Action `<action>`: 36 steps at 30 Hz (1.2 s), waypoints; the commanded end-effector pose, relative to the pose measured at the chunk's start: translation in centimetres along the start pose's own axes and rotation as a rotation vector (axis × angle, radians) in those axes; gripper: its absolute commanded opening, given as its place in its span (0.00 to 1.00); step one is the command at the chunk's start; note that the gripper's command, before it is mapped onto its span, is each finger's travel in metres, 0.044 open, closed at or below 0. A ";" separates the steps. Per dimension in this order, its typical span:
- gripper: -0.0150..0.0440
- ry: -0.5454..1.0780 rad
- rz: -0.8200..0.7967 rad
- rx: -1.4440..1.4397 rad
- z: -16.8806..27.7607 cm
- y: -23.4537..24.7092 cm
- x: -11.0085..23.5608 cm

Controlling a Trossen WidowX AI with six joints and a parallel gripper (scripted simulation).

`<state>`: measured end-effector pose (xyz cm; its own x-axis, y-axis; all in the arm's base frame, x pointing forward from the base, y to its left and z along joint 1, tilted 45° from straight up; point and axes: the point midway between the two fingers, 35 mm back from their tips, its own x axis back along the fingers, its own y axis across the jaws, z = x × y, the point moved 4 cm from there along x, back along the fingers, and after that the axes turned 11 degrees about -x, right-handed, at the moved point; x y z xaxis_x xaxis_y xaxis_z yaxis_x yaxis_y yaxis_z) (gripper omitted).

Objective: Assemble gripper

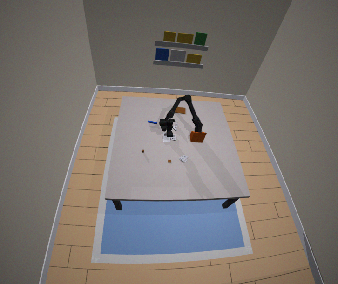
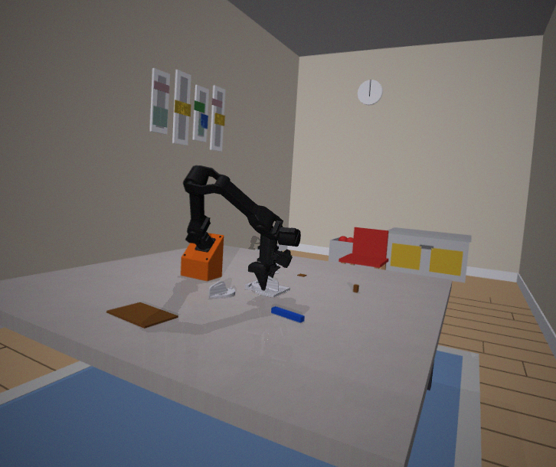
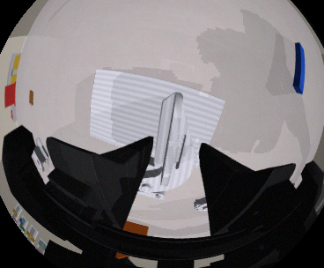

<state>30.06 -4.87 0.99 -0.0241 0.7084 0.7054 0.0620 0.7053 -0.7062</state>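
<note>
The white gripper base (image 1: 166,139) (image 2: 281,291) (image 3: 115,108) lies flat on the table, its plate striped in the wrist view. A white jaw (image 3: 170,122) stands up over the base. My gripper (image 1: 170,135) (image 2: 263,287) (image 3: 176,145) is low over the base and open, its fingertips on either side of this jaw with a gap at each side. The pins and any gear mesh are hidden or too small to judge. The other white jaw (image 1: 175,127) (image 2: 221,291) lies on the table beside the base. The white housing plate (image 1: 183,158) lies apart, nearer the table's front edge.
A blue bar (image 1: 152,122) (image 2: 287,314) (image 3: 299,69) and a flat brown board (image 1: 180,110) (image 2: 142,315) lie on the table. Two small brown blocks (image 1: 143,151) (image 1: 169,161) lie toward the front. The arm's orange mount (image 1: 197,137) (image 2: 201,266) stands beside the work area.
</note>
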 end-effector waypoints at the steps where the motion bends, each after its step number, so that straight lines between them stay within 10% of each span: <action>1: 0.63 0.000 0.000 0.002 0.0 0.0 0.0; 24: 0.63 -0.005 0.004 0.012 0.1 0.2 6.1; 32: 0.99 -0.004 0.001 -0.192 0.5 -1.4 6.4; 36: 1.00 -0.003 -0.001 -0.318 0.8 -2.4 6.6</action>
<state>29.42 -1.42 6.76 -0.0312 0.7059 0.7077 0.2979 0.6824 -0.6675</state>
